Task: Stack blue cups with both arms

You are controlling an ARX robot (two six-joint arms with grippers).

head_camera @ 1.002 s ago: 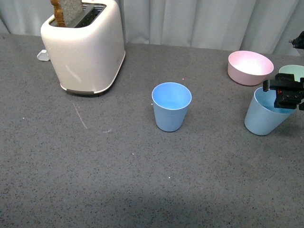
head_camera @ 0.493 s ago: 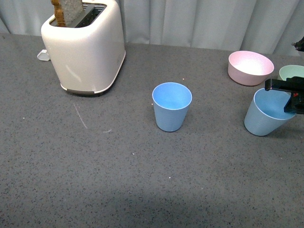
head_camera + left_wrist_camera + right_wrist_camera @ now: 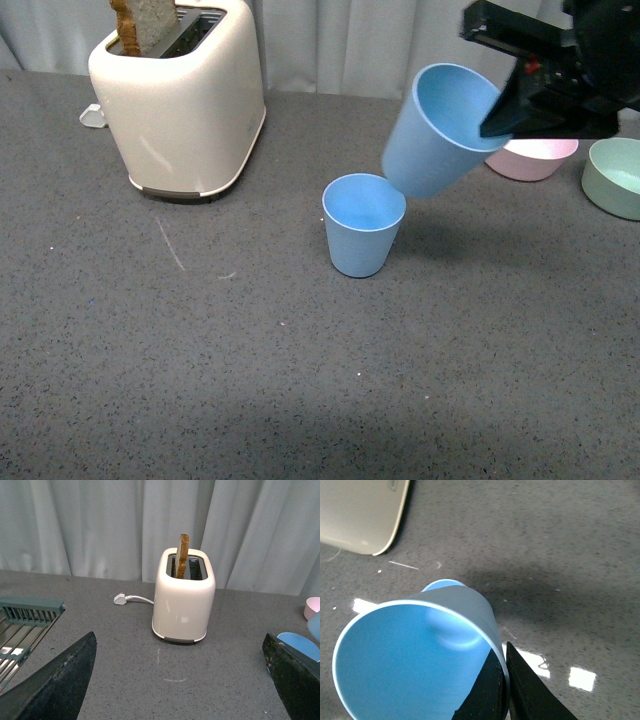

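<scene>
One blue cup [image 3: 363, 225] is stood upright, mouth up, near the middle of the counter. The second blue cup [image 3: 440, 130] is held aloft, its rim pinched between the clenched jaws of the right gripper [image 3: 497, 108]. It is tilted: the base is aimed down at the side of the standing cup's rim nearer the right edge. Contact cannot be told. Righting the axis and a shift toward the left edge are judged necessary before lowering. The left gripper [image 3: 178, 680] is spread wide, empty.

Blue cup [image 3: 440, 132] lifted from the worktop's right edge
The right gripper [image 3: 500, 82] has carried it up and toward the middle, where it hangs tilted over the other blue cup [image 3: 363, 228]
</scene>
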